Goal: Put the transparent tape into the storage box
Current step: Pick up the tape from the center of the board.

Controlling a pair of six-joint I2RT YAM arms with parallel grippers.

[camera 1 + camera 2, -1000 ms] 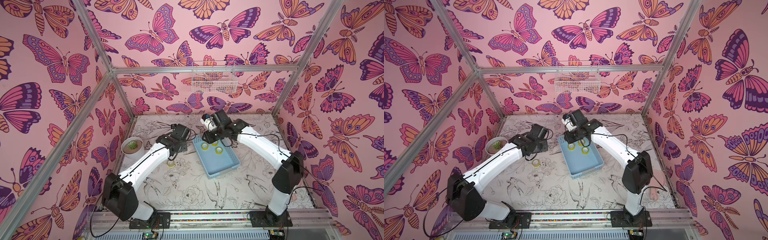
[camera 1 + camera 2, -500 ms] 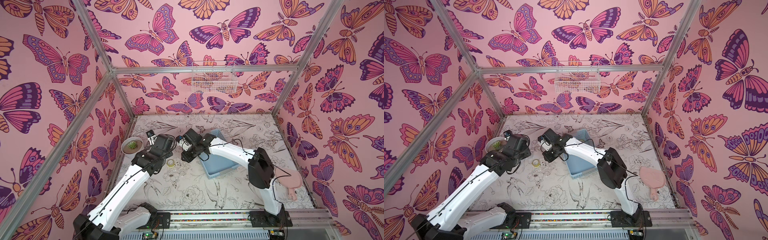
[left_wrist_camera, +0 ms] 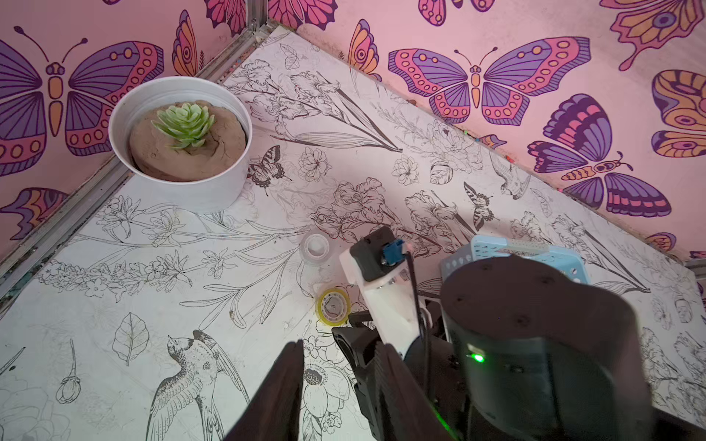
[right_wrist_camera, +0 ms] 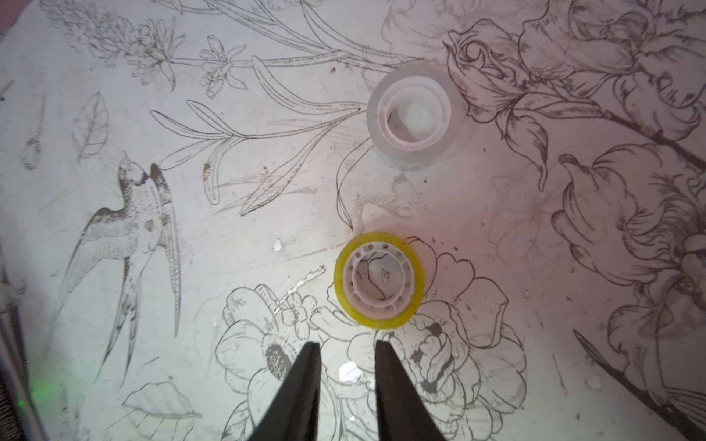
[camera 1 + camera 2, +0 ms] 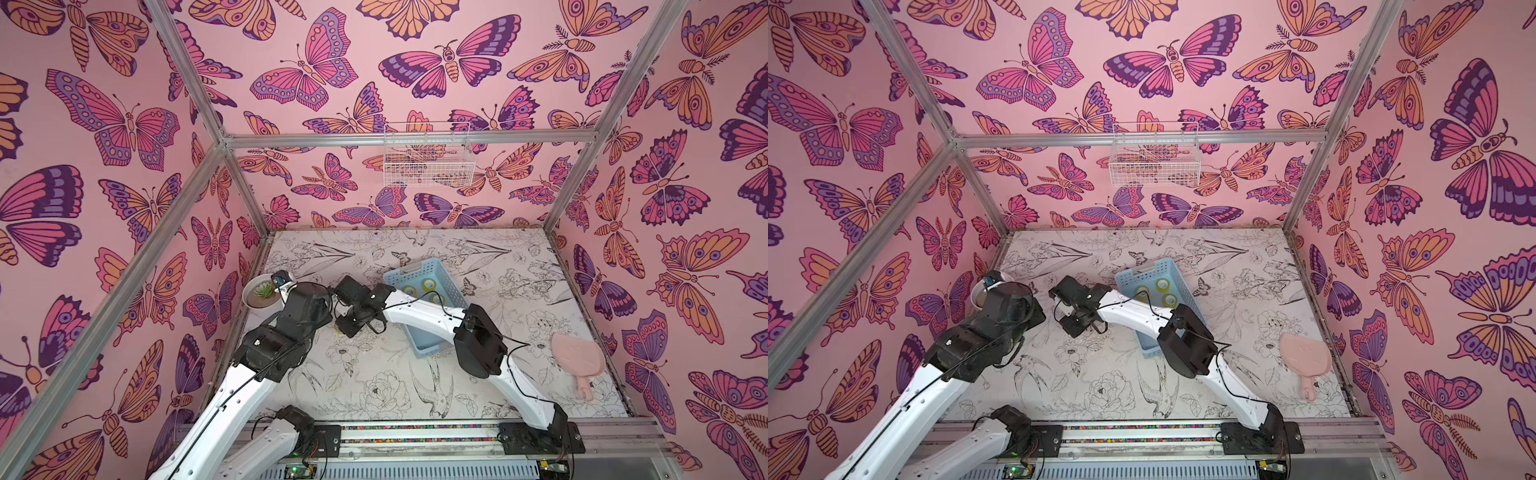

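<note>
Your right gripper (image 4: 347, 343) is hovering empty, jaws only narrowly parted, just short of the yellow roll (image 4: 378, 322), which is lying flat on the counter (image 4: 114, 305) outside the box (image 5: 428, 340). Descending like this, you are risking the jaws landing on the ring and skidding it toward the clear roll (image 4: 372, 114).

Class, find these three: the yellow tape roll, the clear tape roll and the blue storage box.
yellow tape roll (image 4: 382, 322), right wrist view, on its yellow band.
clear tape roll (image 4: 410, 158), right wrist view, on its translucent side.
blue storage box (image 5: 430, 349), in a top view, on its near end wall.
</note>
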